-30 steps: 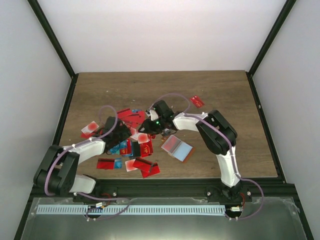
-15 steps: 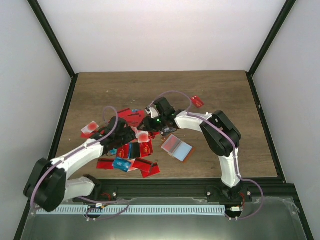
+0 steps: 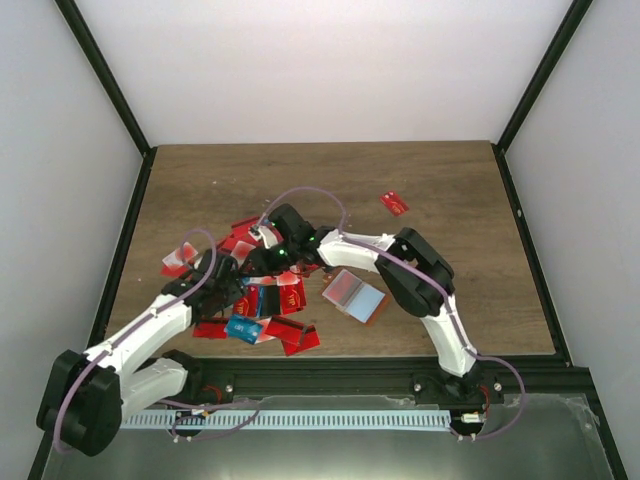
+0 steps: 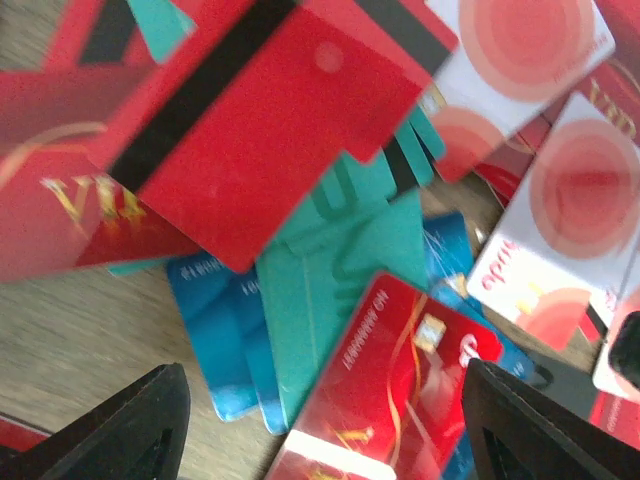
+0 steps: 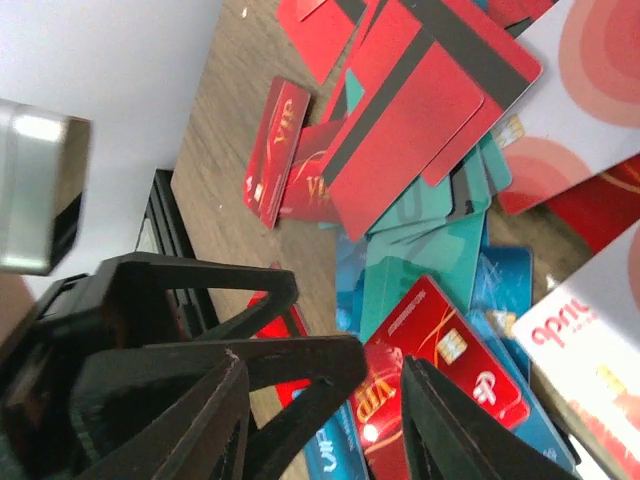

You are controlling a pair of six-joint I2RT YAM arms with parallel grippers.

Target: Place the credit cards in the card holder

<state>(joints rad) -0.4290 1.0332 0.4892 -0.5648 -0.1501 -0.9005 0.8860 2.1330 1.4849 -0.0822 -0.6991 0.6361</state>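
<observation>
Wood-grain table; glossy flat credit cards heaped; left gripper, right gripper both spread, empty.

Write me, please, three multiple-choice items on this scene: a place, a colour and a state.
1. The open card holder has inner panels of: A. green and yellow; B. pink and light blue; C. black and white.
2. The lone red card lies: A. inside the card holder; B. under the left arm; C. on the table, apart, right of the other credit cards.
3. The left gripper is: A. shut on a card; B. open above the credit cards; C. out of view.
Answers: 1 B, both panels show from above; 2 C, bare wood surrounds it; 3 B, its jaws stand wide with nothing between.
</observation>
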